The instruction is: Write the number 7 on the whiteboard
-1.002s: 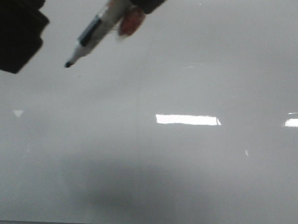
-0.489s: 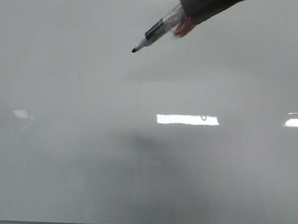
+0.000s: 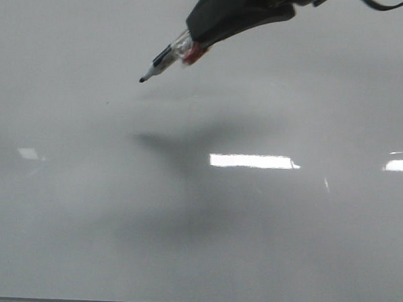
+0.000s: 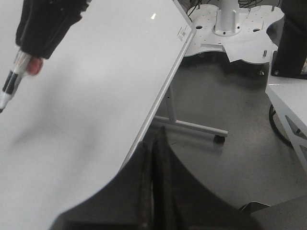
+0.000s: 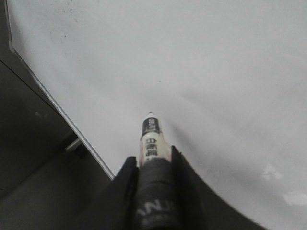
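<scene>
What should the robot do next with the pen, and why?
Probably lower the marker until its tip touches the whiteboard. The right hand grips it, tip aimed at the board, but its shadow lies apart from the tip, so it seems to hover. No stroke of the 7 shows yet. The left hand is shut, off the board's edge.

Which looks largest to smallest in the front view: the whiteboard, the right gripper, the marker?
1. The whiteboard, which fills the view.
2. The right gripper, dark, entering from the top.
3. The marker; only its front part shows beyond the gripper.
</scene>
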Controlling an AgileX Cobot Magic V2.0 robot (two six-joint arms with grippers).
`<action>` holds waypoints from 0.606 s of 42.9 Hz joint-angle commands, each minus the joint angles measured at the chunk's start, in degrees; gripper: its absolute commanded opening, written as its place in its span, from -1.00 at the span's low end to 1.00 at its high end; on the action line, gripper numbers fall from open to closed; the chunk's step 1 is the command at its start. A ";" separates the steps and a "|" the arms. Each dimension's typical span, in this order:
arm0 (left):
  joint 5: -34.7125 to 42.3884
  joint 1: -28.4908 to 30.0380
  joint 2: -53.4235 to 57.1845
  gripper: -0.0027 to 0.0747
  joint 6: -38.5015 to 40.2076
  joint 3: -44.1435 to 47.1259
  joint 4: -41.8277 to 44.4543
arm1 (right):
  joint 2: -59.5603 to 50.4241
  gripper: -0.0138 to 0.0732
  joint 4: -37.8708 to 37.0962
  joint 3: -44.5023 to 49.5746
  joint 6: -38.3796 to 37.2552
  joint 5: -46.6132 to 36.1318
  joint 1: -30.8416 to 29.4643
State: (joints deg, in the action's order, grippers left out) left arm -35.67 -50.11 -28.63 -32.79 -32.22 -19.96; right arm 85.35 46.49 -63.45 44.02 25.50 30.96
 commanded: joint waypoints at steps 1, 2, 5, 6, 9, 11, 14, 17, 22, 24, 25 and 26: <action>4.20 -0.42 -0.09 -0.98 0.53 -1.44 -1.72 | 2.03 -0.82 2.38 -4.52 0.26 -2.83 0.93; 4.20 -0.42 -0.09 -0.98 0.53 -1.44 -1.72 | 3.12 -0.82 2.43 -5.33 0.26 -3.21 1.06; 4.20 -0.42 -0.09 -0.98 0.53 -1.44 -1.72 | 5.86 -0.82 3.00 -6.88 0.26 -3.73 1.14; 4.20 -0.42 -0.09 -0.98 0.53 -1.44 -1.72 | 6.39 -0.82 3.21 -7.21 0.26 -3.78 1.07; 4.20 -0.42 -0.09 -0.98 0.53 -1.44 -1.72 | 7.71 -0.82 3.27 -7.79 0.26 -4.65 1.07; 4.20 -0.42 -0.09 -0.98 0.53 -1.44 -1.72 | 8.27 -0.82 3.27 -7.80 0.26 -5.71 1.07; 4.20 -0.42 -0.09 -0.98 0.53 -1.44 -1.72 | 8.39 -0.82 3.27 -7.80 0.26 -6.61 0.94; 4.20 -0.42 -0.09 -0.98 0.53 -1.44 -1.72 | 8.19 -0.82 3.27 -7.80 0.26 -7.33 0.67; 4.20 -0.42 -0.09 -0.98 0.53 -1.44 -1.72 | 7.68 -0.82 3.20 -7.57 0.26 -6.91 -1.15; 4.20 -0.42 -0.09 -0.98 0.53 -1.44 -1.72 | 7.39 -0.82 3.11 -7.08 0.26 -6.81 -2.12; 4.20 -0.42 -0.09 -0.98 0.53 -1.44 -1.72 | 7.04 -0.82 3.00 -6.59 0.26 -6.81 -2.84; 4.20 -0.42 -0.09 -0.98 0.53 -1.44 -1.72 | 6.80 -0.82 2.71 -6.13 0.26 -6.81 -3.49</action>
State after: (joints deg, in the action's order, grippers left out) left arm -35.67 -50.11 -28.63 -32.79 -32.22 -20.01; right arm 95.70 48.87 -69.05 43.91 22.93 29.98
